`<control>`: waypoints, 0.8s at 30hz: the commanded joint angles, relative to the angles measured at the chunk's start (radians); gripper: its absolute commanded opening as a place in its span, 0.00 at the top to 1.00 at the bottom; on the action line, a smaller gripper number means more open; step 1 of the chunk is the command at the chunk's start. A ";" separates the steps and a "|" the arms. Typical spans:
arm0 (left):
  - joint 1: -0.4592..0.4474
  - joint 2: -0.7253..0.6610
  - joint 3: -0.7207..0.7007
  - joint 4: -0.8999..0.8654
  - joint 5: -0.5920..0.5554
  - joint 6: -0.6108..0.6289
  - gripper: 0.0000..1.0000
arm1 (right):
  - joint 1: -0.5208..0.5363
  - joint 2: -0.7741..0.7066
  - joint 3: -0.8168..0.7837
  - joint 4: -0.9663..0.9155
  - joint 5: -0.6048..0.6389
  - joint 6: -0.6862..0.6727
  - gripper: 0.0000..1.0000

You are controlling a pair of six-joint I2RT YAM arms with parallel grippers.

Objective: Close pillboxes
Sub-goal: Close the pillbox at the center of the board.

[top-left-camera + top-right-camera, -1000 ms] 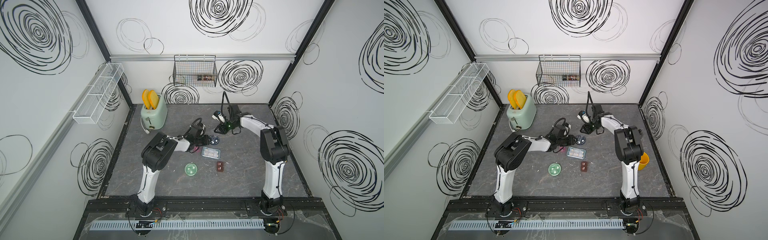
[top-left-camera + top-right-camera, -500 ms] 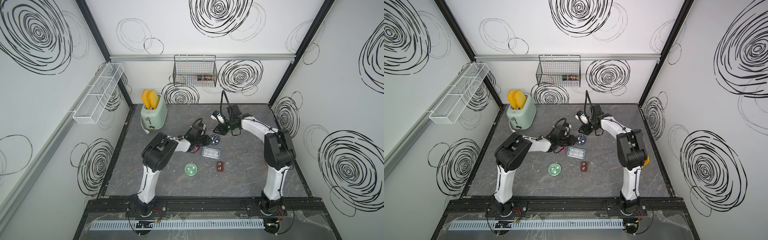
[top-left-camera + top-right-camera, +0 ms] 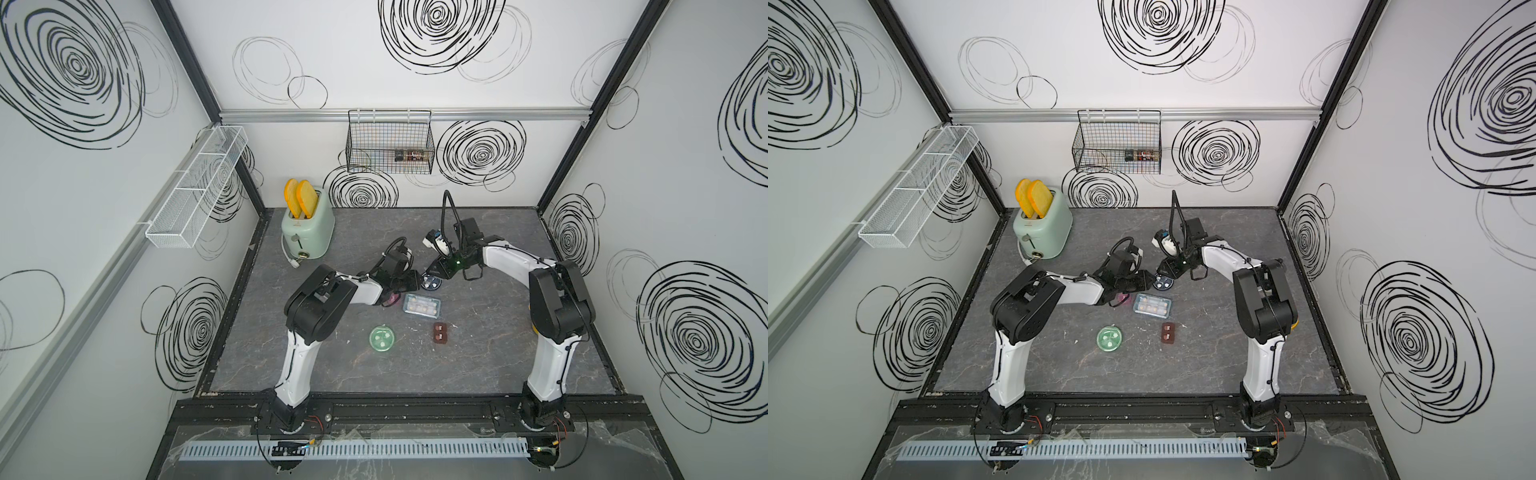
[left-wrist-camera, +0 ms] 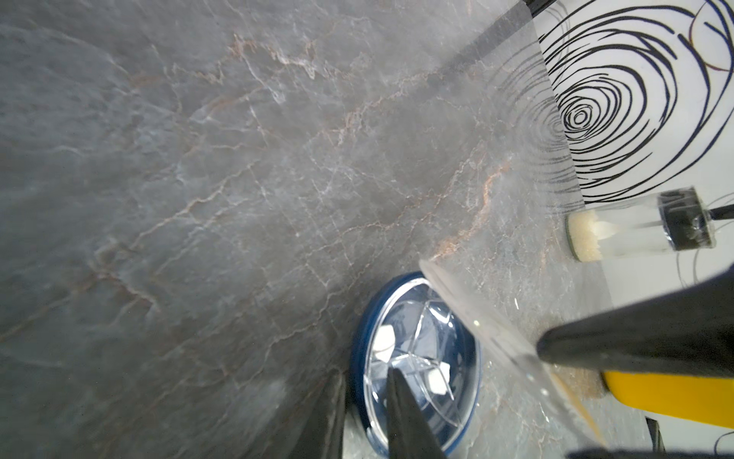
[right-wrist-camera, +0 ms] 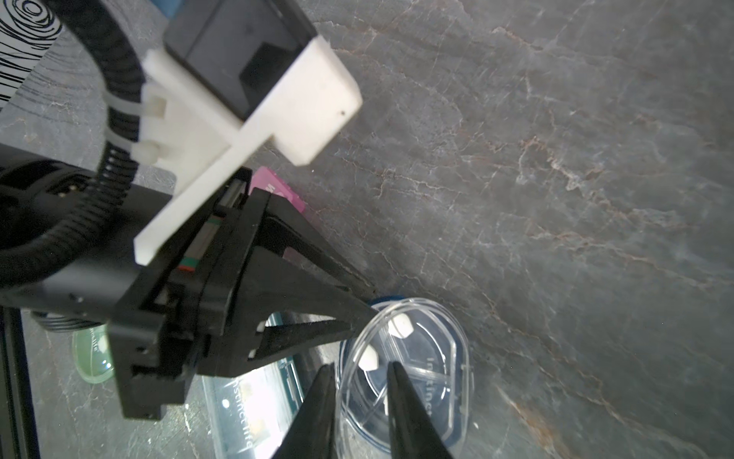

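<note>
The dark round pillbox (image 3: 430,283) (image 3: 1163,283) sits mid-table with its clear lid (image 5: 397,318) tilted up. My left gripper (image 4: 364,381) (image 3: 415,280) is shut on its blue rim (image 4: 359,337). My right gripper (image 5: 360,369) (image 3: 431,274) is shut on the lid's edge. The pink pillbox (image 3: 392,298) (image 5: 278,190) lies mostly hidden under my left wrist. In front of these lie the blue-grey rectangular pillbox (image 3: 421,305), the green round one (image 3: 382,338) and the small brown one (image 3: 440,333).
A mint-green toaster (image 3: 307,228) with bread stands at the back left. A wire basket (image 3: 390,141) hangs on the back wall, a white wire shelf (image 3: 195,187) on the left wall. A yellow mug (image 4: 671,397) and a standing clear jar (image 4: 635,226) are near the right arm.
My left gripper's jaws have narrowed onto the round pillbox's rim. The right arm's elbow has swung slightly outward while its gripper stays at the lid.
</note>
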 commanded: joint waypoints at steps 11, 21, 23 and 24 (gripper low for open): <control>0.036 -0.053 -0.118 0.070 -0.015 -0.039 0.75 | 0.010 0.008 -0.048 0.034 -0.055 0.074 0.72; 0.063 -0.092 -0.159 0.098 -0.007 -0.048 0.74 | 0.029 0.016 -0.070 0.038 -0.055 0.084 0.69; 0.064 -0.092 -0.161 0.105 -0.003 -0.051 0.74 | 0.034 0.019 -0.073 0.038 -0.053 0.086 0.68; 0.064 -0.094 -0.162 0.108 -0.002 -0.051 0.74 | 0.034 0.021 -0.075 0.039 -0.052 0.089 0.68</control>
